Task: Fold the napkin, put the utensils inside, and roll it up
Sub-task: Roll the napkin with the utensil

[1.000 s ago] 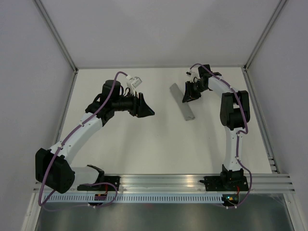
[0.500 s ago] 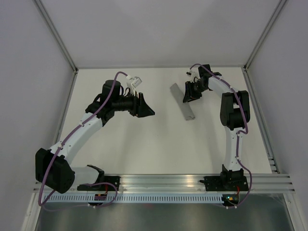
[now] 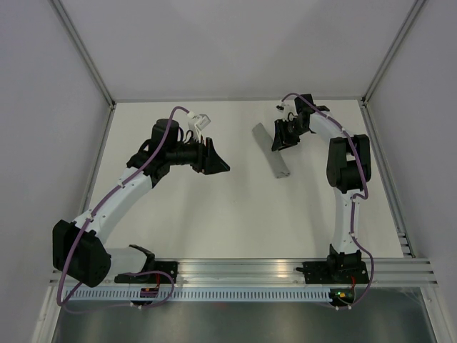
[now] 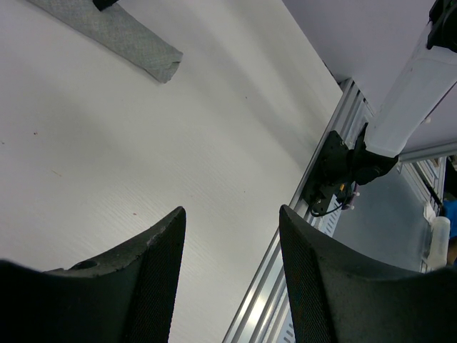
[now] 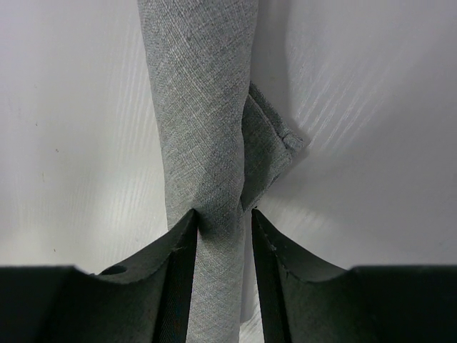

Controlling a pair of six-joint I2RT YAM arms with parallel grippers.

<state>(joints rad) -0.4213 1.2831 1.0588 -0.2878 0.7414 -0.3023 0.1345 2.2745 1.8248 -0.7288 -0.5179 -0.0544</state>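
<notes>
While the napkin (image 3: 274, 158) lies rolled into a narrow grey tube on the white table (image 3: 214, 214), far right of centre and running diagonally, the right gripper (image 3: 279, 141) sits low over its far half. In the right wrist view the roll (image 5: 203, 107) passes straight between the two black fingers (image 5: 178, 250), one on each side and right up against the cloth. The jaws are set narrow, about roll width, but I cannot tell if they are pressing it. A loose flap (image 5: 270, 153) of cloth sticks out on one side of the roll just ahead of the fingertips.

The left gripper (image 3: 218, 161) hangs well apart from the roll, over the middle-left of the table. Its jaws are spread fairly wide with nothing in them. The left wrist view shows bare table between its fingers (image 4: 153, 264) and the near end of the roll (image 4: 121, 32) far off at the top edge.
</notes>
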